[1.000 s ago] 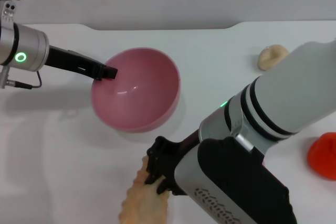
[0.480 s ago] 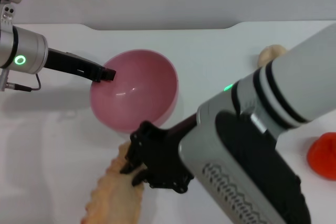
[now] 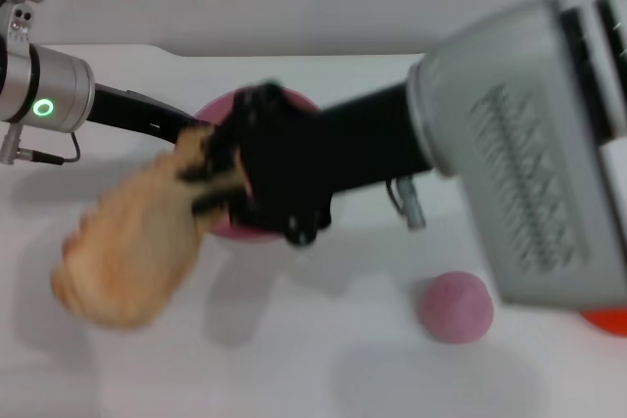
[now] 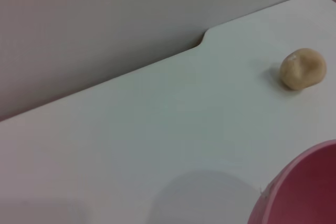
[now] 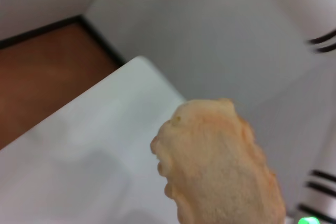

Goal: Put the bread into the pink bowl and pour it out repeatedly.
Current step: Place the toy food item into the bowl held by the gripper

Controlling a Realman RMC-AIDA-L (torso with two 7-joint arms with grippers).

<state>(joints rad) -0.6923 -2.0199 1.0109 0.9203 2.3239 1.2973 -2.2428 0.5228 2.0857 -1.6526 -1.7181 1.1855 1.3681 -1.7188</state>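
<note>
My right gripper (image 3: 208,171) is shut on one end of the bread (image 3: 125,242), an orange-crusted loaf held in the air and hanging down to the left in front of the pink bowl (image 3: 221,105). The black hand hides most of the bowl, so only bits of its rim show. In the right wrist view the bread (image 5: 220,166) fills the foreground. My left gripper (image 3: 184,129) reaches in from the left to the bowl's left rim and holds it. The left wrist view shows a bit of the pink bowl's rim (image 4: 307,190).
A small pink dome (image 3: 456,307) lies on the white table (image 3: 294,359) at the front right. A red object (image 3: 609,318) peeks out at the right edge. A beige knotted lump (image 4: 301,69) sits farther back on the table.
My right gripper has lifted the bread from the table's front edge up and leftward, to well above the bowl's height. The pink dome is now uncovered. The left arm and the bowl have barely moved.
</note>
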